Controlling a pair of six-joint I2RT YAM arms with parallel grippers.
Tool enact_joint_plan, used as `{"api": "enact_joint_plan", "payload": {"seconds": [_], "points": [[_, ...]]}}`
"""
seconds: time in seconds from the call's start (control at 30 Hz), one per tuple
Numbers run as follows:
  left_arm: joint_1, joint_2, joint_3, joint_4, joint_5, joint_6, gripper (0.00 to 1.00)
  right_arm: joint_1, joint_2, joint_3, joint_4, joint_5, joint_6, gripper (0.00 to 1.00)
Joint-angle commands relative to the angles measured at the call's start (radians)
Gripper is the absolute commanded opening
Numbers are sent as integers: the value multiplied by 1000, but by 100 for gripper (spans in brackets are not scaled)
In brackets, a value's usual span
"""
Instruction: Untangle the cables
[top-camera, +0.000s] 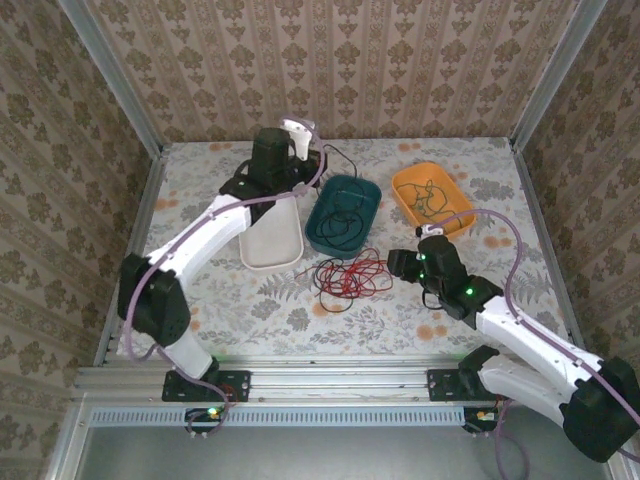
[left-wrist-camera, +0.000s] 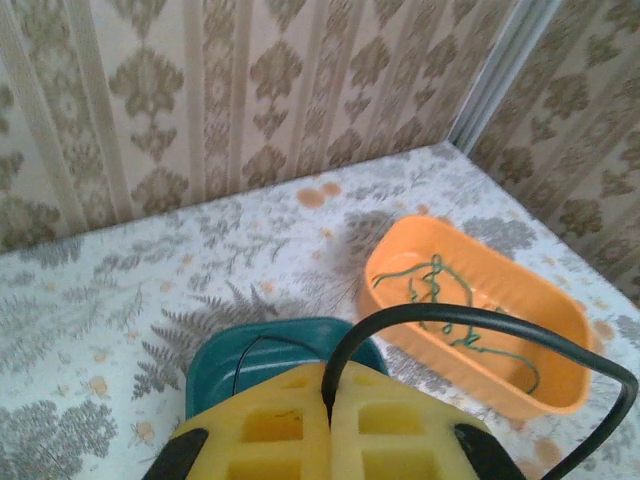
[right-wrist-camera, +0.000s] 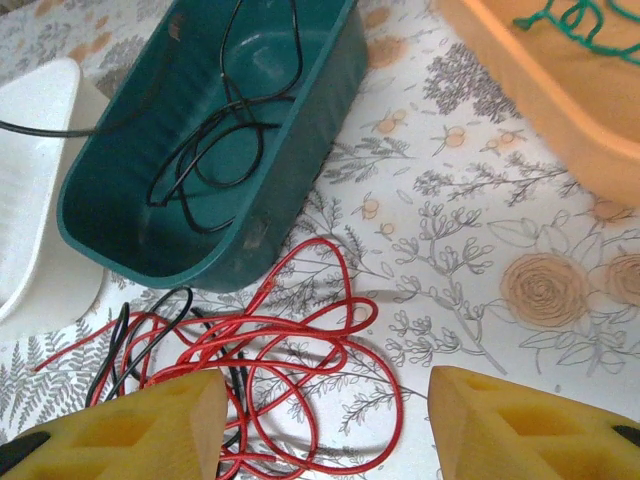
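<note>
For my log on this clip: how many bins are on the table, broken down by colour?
White bin: 1
Teal bin: 1
Orange bin: 1
Total: 3 bins

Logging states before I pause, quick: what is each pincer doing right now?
Left pincer: closed on the black cable.
Right pincer: open, holding nothing.
</note>
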Motion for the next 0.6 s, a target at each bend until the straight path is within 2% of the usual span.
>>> {"api": "enact_joint_plan", "payload": {"seconds": [0.0, 0.33, 0.37, 0.4, 0.47, 0.53, 0.57], "points": [[5, 92, 75, 19, 51, -42, 0, -5, -16, 36, -75, 59, -34, 57], [-21, 325, 172, -215, -47, -9, 0, -5, 1, 40, -88, 36, -40, 57], [-26, 341, 189, -244, -61, -4, 5, -5, 3, 41, -86, 34, -40, 57], [-31, 364, 219, -277, -73, 5, 18, -5, 6, 42, -85, 30, -42, 57], [-42, 390, 268, -326, -94, 19, 36, -5, 10, 48, -84, 26, -43, 57], [-57, 388, 299, -346, -105, 44, 63, -5, 11, 54, -88, 25, -44, 57], [-64, 376, 299, -343, -103, 58, 73, -4, 9, 56, -88, 26, -42, 57]]}}
